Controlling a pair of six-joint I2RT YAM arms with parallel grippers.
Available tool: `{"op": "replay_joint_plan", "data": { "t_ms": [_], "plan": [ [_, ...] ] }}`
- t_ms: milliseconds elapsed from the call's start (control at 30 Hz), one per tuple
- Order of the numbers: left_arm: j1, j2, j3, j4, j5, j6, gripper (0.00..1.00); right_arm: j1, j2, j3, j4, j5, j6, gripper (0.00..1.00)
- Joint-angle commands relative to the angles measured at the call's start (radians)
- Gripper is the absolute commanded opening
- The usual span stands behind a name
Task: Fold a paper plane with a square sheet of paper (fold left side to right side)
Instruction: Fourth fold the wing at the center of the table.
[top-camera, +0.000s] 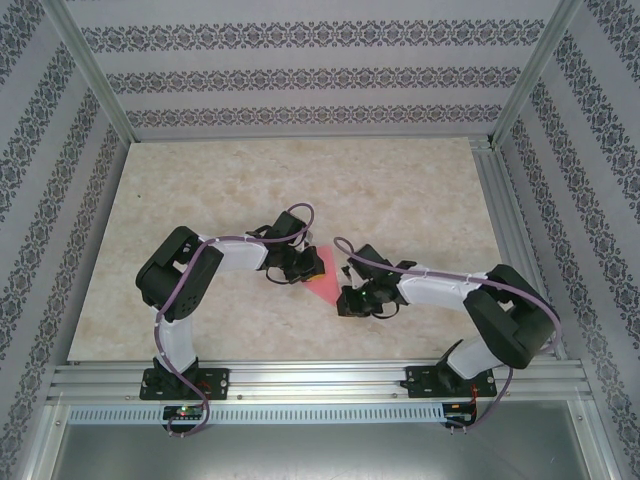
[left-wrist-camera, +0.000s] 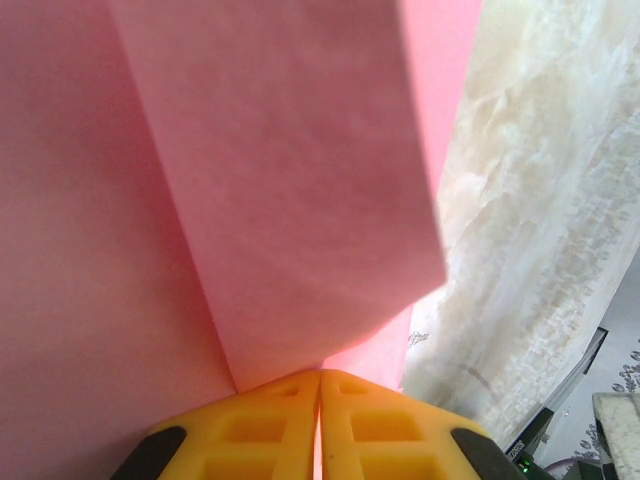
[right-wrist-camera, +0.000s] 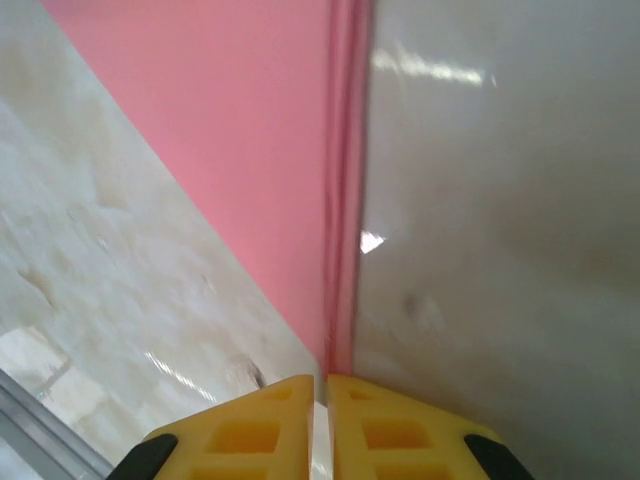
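The pinkish-red sheet of paper (top-camera: 323, 272) sits mid-table between the two grippers, partly folded. In the left wrist view the paper (left-wrist-camera: 290, 180) shows an overlapping flap and a slanting crease that runs down to the yellow fingertips. My left gripper (left-wrist-camera: 320, 378) (top-camera: 300, 268) is shut, with pink showing in the slit between its fingers. In the right wrist view the paper (right-wrist-camera: 250, 130) narrows to a folded edge seen almost edge-on. That edge leads straight into my right gripper (right-wrist-camera: 327, 380) (top-camera: 352, 298), which is slightly open.
The marble-patterned table (top-camera: 300, 180) stretches open behind and to both sides of the paper. An aluminium rail (top-camera: 320, 380) carries both arm bases along the near edge. Patterned walls (top-camera: 300, 80) and metal posts enclose the table.
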Motion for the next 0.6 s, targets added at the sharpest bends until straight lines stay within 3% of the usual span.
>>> {"op": "replay_joint_plan", "data": {
  "t_ms": [0, 233, 567],
  "plan": [
    [0.004, 0.046, -0.013, -0.088, -0.091, 0.029, 0.12, -0.033, -0.055, -0.001, -0.068, -0.061, 0.018, 0.13],
    [0.003, 0.04, -0.008, -0.088, -0.087, 0.026, 0.12, -0.064, -0.012, 0.108, 0.014, -0.124, 0.036, 0.14],
    [0.003, 0.009, 0.007, -0.095, -0.071, 0.027, 0.13, -0.068, 0.167, 0.125, 0.012, -0.017, -0.001, 0.12]
  ]
}}
